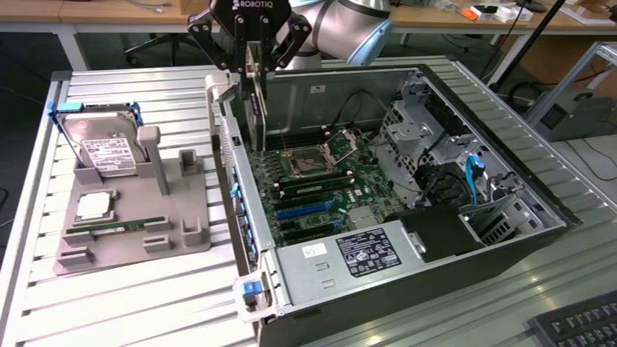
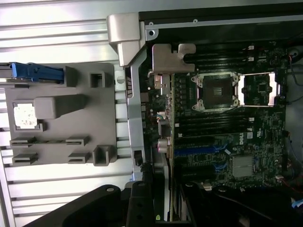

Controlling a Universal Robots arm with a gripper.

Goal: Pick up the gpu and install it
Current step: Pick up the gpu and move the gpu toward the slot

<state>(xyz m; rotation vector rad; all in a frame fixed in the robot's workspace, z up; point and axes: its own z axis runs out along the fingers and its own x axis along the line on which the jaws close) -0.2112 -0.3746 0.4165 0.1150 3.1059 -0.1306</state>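
Note:
The gpu [image 1: 257,108] is a thin dark card seen edge-on, hanging upright with my gripper [image 1: 253,71] shut on its upper end. It hovers just inside the rear wall of the open computer case [image 1: 540,210], above the motherboard [image 1: 318,181]. In the wrist view the gpu [image 2: 171,127] runs as a slim edge away from my gripper [image 2: 168,201], and its silvery end bracket [image 2: 173,57] stands close to the case's rear wall. The blue expansion slots [image 2: 199,150] lie beside the card's edge. Whether the card touches the board, I cannot tell.
A grey holder tray [image 1: 135,217] on the slatted table at the exterior view's left carries a hard drive [image 1: 104,148], a processor [image 1: 94,206] and a green RAM stick [image 1: 115,228]. Inside the case sit a power supply [image 1: 362,253] and drive cages [image 1: 424,144]. A keyboard [image 1: 579,325] lies at the lower right.

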